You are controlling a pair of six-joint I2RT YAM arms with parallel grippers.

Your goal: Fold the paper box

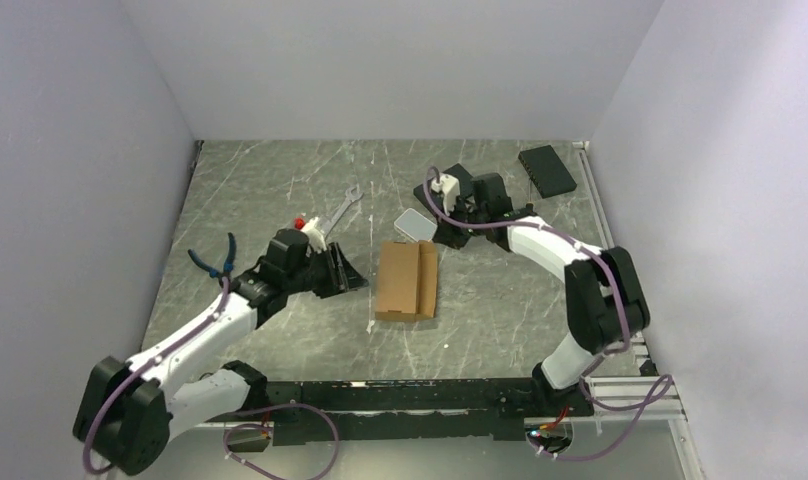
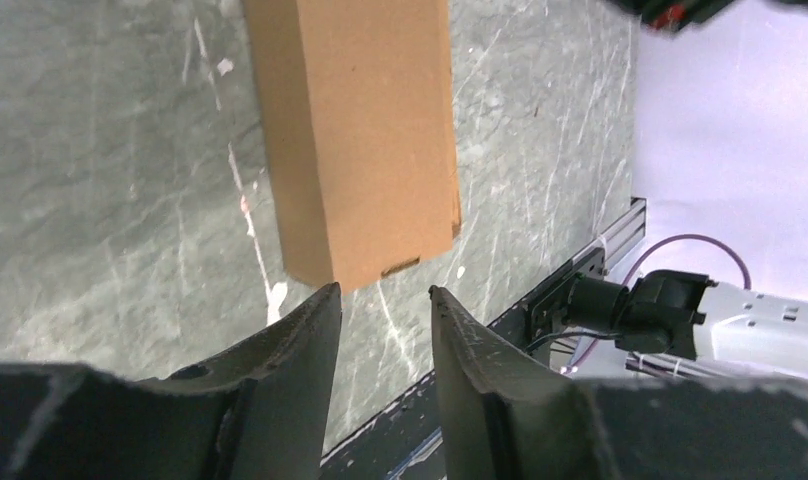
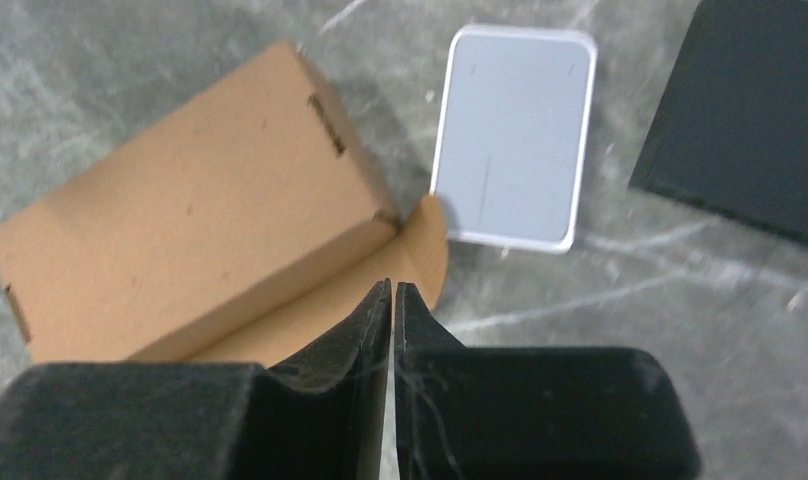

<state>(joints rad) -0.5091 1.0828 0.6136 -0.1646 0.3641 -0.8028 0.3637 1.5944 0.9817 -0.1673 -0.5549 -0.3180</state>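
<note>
Right fingers [image 3: 360, 335] pressed together, empty, tips over the far right corner of the paper box [image 3: 180, 240] — it lies mid surface [image 1: 280, 200], long axis near-to-far — left fingers [image 2: 300, 340] apart, empty, just off its left side; right arm looks nearer the box.

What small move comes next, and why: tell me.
Probably slide the right gripper, jaws shut, under the loose flap of the paper box and lift it: that flap lies out flat, just ahead of the tips.
</note>
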